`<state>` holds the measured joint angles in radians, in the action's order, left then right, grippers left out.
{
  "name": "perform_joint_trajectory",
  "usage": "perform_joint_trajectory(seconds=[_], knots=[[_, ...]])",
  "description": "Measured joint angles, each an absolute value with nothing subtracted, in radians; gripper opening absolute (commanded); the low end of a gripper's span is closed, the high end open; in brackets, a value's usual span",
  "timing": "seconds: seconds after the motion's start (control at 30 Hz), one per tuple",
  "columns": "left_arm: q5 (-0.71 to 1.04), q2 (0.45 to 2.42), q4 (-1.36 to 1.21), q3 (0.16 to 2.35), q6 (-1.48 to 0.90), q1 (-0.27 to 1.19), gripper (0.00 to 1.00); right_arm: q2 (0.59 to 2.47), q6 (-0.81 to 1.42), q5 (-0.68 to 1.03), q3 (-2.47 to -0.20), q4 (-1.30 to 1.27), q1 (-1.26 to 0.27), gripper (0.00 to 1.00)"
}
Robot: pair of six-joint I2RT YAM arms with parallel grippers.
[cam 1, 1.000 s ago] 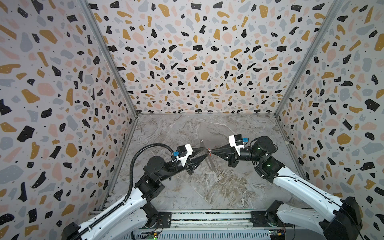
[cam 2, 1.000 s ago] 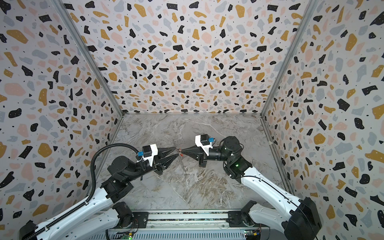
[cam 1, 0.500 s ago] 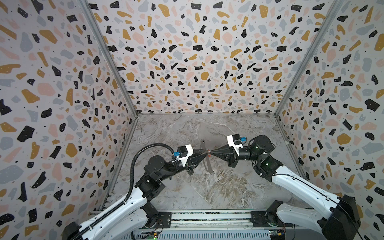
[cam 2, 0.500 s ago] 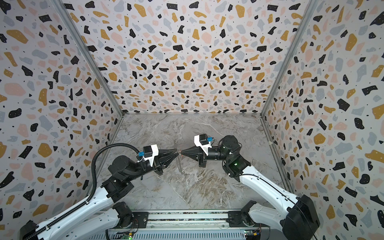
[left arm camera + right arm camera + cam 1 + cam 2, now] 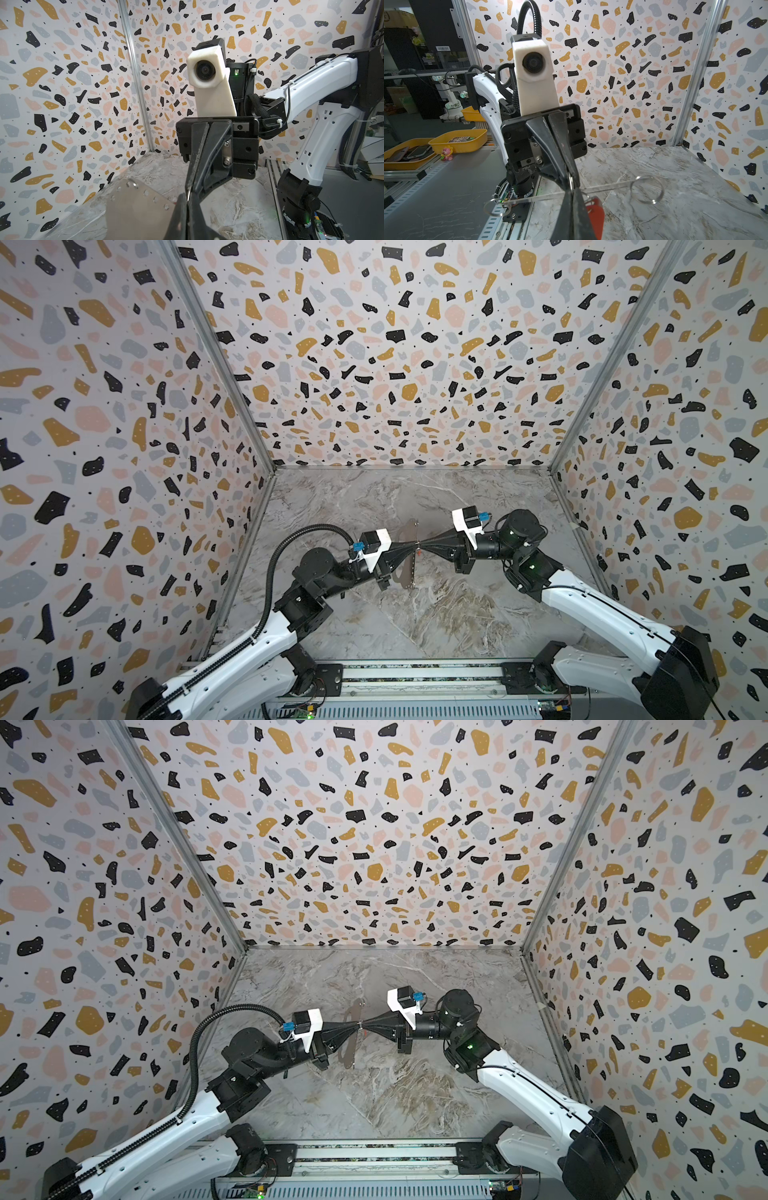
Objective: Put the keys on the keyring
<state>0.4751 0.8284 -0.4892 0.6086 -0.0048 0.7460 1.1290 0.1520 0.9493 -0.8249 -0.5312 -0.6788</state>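
Both grippers meet tip to tip in the air over the middle of the table. The keyring (image 5: 409,576) (image 5: 347,1056), a flat, dull-grey, opaque piece with small holes along one edge (image 5: 135,207), hangs upright at their tips. My right gripper (image 5: 419,548) (image 5: 572,191) is shut on a thin ring at its edge (image 5: 623,184). One key's red tag (image 5: 596,216) dangles on a small ring beside the right fingertips; the key's blade is hidden. My left gripper (image 5: 414,548) (image 5: 187,199) is shut on a thin silver ring (image 5: 188,194). I cannot tell whether that ring carries the red tag.
Speckled walls close in the marbled table (image 5: 415,635) on the left, back and right. A metal rail (image 5: 415,672) runs along the front edge between the arm bases. Yellow trays (image 5: 458,141) stand outside the cell behind the left arm.
The left gripper's jaws have closed from partly open onto the thin ring. The right gripper has stayed shut and shifted slightly, and the tips now touch.
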Motion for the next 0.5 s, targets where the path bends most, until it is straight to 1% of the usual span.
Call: perform_joint_trajectory(seconds=[0.23, 0.3, 0.37, 0.5], knots=[[0.45, 0.834, -0.453, 0.639, -0.003, 0.746, 0.0, 1.131, 0.14, 0.918, -0.846, -0.501, -0.678, 0.0], [0.443, 0.837, -0.44, 0.639, -0.003, 0.746, 0.0, 1.131, 0.133, 0.901, -0.846, -0.479, -0.679, 0.12], [0.44, 0.839, -0.426, 0.639, -0.002, 0.746, 0.0, 1.131, 0.128, 0.874, -0.846, -0.462, -0.68, 0.22], [0.439, 0.845, -0.402, 0.639, -0.001, 0.746, 0.0, 1.108, 0.118, 0.826, -0.842, -0.448, -0.683, 0.29]])
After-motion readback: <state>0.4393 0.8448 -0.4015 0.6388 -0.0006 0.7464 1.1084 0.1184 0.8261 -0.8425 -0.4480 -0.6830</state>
